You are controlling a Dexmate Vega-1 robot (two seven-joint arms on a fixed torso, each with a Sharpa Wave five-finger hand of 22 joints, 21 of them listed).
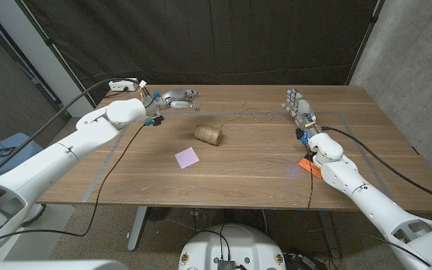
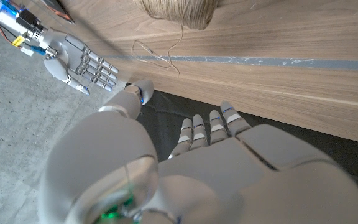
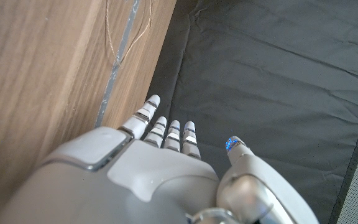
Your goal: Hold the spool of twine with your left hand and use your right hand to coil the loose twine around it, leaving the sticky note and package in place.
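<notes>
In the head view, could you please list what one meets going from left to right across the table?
Left hand → purple sticky note → spool of twine → loose twine → right hand.

The spool of twine (image 1: 209, 134) lies mid-desk (image 1: 246, 169) beside a purple sticky note (image 1: 187, 157); both hands, left hand (image 1: 177, 99) and right hand (image 1: 298, 107), seemingly hold nothing.
</notes>
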